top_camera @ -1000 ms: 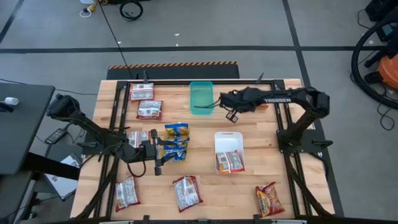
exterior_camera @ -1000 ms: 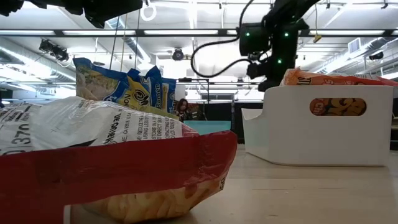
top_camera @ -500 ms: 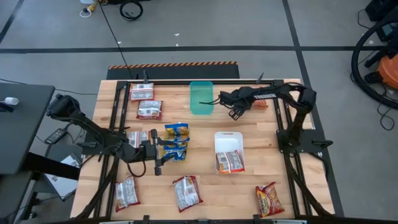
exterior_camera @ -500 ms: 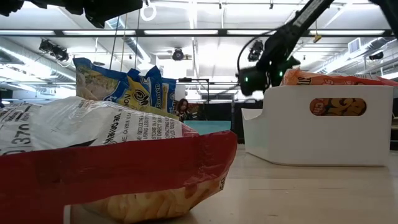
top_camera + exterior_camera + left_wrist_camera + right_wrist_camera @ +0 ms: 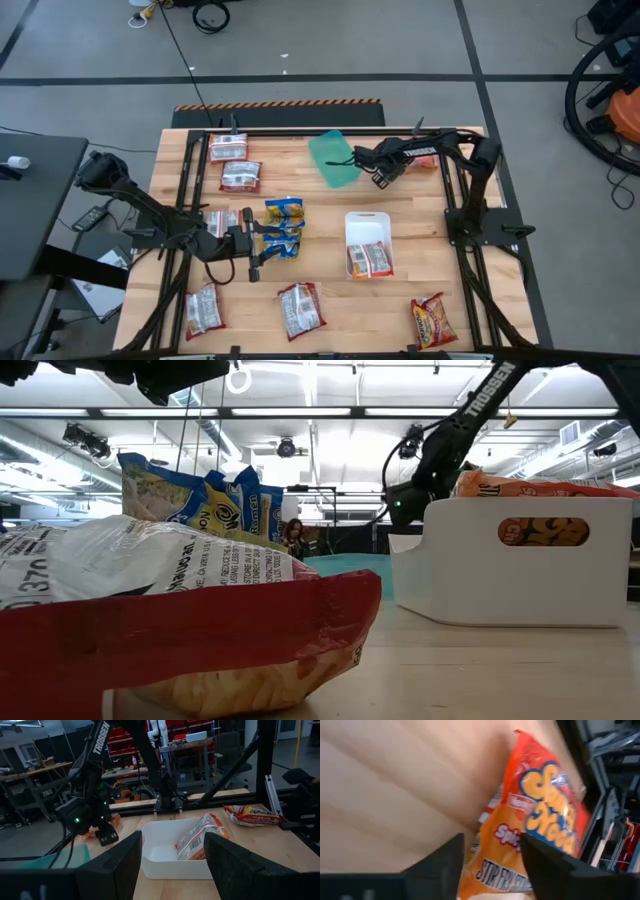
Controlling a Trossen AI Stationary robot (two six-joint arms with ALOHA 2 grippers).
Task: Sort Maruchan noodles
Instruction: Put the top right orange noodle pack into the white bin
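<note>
Reaching for one packet [image 5: 371,259], white tray [image 5: 366,228], green tray [image 5: 334,158] tilted

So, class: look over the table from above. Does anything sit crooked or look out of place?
Yes. The green tray at the far edge lies slanted, not square with the table edges as the white tray is. The right claw hangs just beside it. The packets lie scattered, as expected for sorting.

Your table [image 5: 400,215]: pale matt wood. Packets [image 5: 300,308]: crinkly glossy plastic. White tray [image 5: 366,226]: smooth plastic, probably matt.
</note>
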